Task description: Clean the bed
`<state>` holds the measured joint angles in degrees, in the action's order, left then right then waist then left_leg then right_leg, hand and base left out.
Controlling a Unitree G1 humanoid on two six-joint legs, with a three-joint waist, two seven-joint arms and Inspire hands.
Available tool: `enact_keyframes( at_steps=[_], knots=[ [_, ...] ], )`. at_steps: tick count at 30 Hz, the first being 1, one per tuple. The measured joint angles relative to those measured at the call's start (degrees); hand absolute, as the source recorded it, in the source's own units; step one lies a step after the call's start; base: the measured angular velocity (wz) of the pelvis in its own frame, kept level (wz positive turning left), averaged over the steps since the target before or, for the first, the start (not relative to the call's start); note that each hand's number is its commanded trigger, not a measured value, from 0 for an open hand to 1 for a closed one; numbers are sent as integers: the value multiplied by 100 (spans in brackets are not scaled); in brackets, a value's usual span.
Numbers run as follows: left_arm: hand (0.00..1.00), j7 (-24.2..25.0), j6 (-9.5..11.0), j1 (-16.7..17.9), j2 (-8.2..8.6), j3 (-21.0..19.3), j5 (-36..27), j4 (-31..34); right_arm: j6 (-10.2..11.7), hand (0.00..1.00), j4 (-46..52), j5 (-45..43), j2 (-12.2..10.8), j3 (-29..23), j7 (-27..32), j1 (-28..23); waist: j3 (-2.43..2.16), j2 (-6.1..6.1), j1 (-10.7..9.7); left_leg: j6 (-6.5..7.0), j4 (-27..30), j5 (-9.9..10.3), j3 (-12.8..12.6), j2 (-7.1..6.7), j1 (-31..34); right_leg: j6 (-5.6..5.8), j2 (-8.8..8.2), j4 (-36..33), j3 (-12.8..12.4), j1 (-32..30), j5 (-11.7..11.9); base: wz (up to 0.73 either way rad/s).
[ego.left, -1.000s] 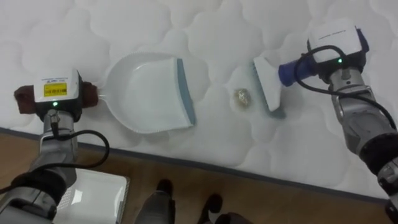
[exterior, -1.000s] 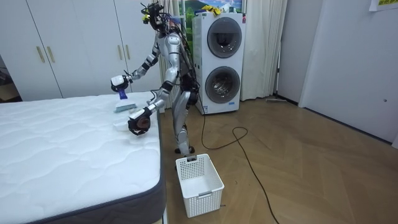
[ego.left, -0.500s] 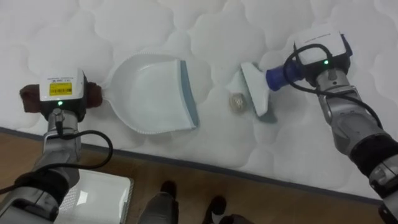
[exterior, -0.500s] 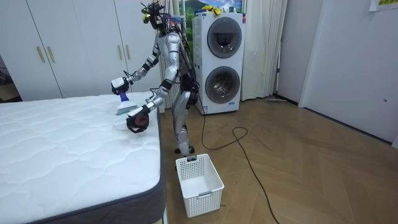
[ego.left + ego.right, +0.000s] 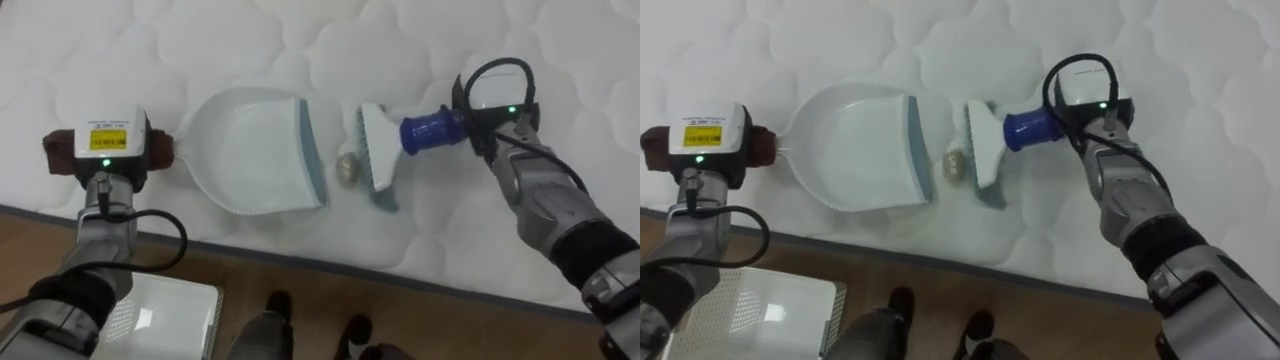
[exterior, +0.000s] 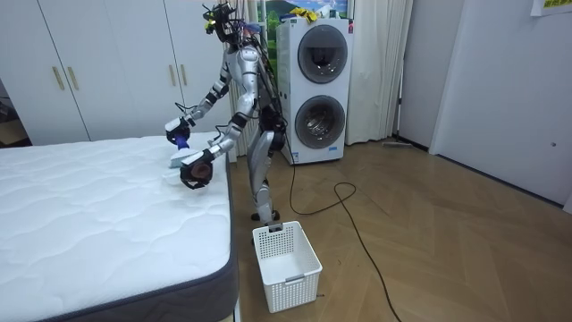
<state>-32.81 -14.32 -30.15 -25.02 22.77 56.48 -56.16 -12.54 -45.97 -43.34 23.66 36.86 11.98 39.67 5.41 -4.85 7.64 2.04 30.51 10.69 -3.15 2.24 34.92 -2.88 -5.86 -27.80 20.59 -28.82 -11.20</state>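
Both hands grip their tools. Basket (image 5: 165,310) stands nearest. On the mattress (image 5: 300,40), left hand (image 5: 58,155) meets dustpan (image 5: 250,150); paper ball (image 5: 346,167) lies between dustpan and brush (image 5: 378,150), whose handle enters right hand (image 5: 490,120).

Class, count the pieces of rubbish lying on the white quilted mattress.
1: a small pale crumpled ball, between the blue lip of the white plastic dustpan and the blue-handled white brush. Others may hide beneath the brush head.
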Motion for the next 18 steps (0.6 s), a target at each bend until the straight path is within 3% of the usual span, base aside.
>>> enact_keyframes(
  at_steps=[6,18],
  knots=[
    [100,-21,-17,0,1,-5,1,0,11,100,-2,399,-160,-1,-372,-9,-1,2,1,0,15,0,-4,8,0,0,0,-3,-14,-12,0,0],
    [100,-30,-12,2,23,-4,64,-3,18,100,-8,1052,-155,0,-772,-13,-22,57,32,5,25,-3,-66,11,-47,0,-13,-75,-37,-13,0,-1]
  ],
)
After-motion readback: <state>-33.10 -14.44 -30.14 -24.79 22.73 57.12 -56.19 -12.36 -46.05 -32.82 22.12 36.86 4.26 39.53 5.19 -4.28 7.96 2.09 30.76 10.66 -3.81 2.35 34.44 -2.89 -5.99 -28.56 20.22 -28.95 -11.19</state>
